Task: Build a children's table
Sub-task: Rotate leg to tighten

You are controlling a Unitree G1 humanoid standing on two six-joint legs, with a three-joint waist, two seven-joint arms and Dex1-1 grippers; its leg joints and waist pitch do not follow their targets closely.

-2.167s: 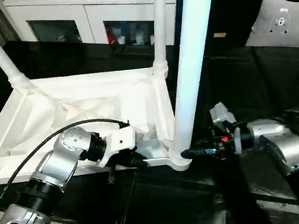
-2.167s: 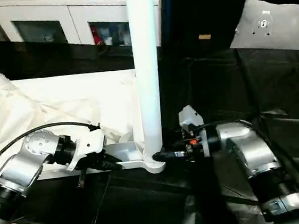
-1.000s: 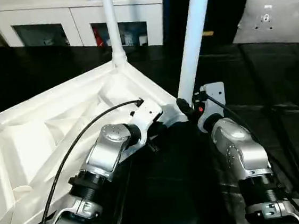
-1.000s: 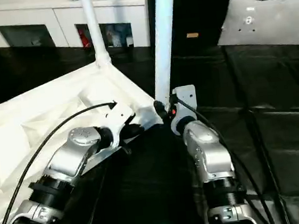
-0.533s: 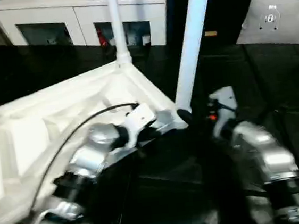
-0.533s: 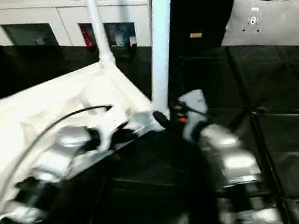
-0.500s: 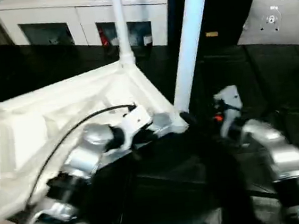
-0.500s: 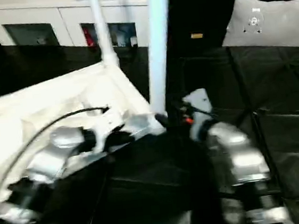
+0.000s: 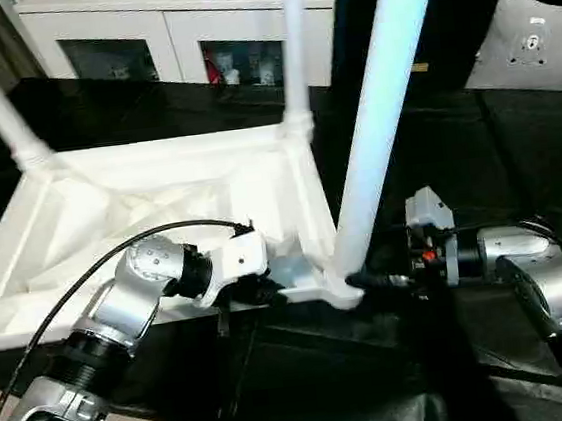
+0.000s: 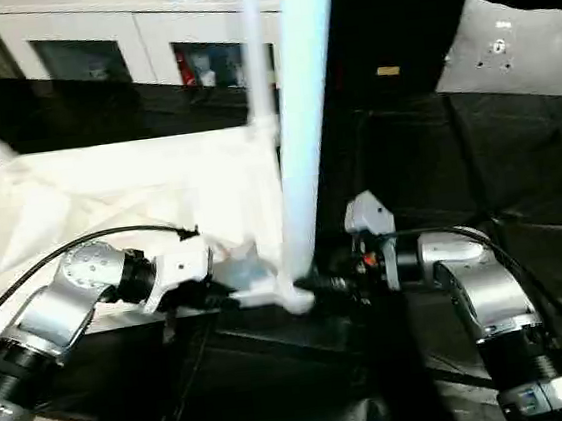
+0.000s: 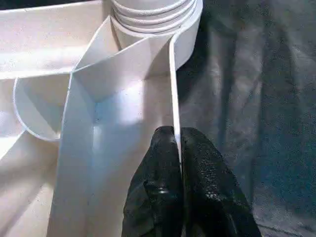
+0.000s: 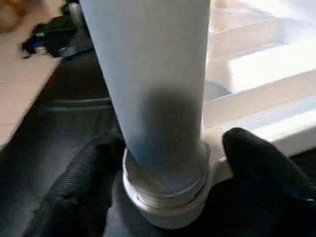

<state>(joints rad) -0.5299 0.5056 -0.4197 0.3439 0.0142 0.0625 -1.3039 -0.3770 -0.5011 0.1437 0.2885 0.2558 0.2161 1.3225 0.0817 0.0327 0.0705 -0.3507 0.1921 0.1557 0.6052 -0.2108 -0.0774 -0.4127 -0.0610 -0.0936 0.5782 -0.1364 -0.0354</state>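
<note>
Tabletop (image 9: 149, 199) lies upside down on our black-covered bench (image 9: 517, 156), three legs (image 9: 377, 120) standing in its corner sockets. Our left gripper (image 11: 177, 148) pinches the tabletop's thin side wall near the closest leg; our right gripper (image 12: 163, 163) straddles that leg's base, jaws open.

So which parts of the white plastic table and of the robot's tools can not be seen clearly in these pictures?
- Tall white tapered legs: tops cut off by the upper edge, head views.
- White ribbed tabletop: fourth corner beyond the picture's left edge.
- Right tool: whether its fingers touch the leg base is unclear, right wrist view.
</note>
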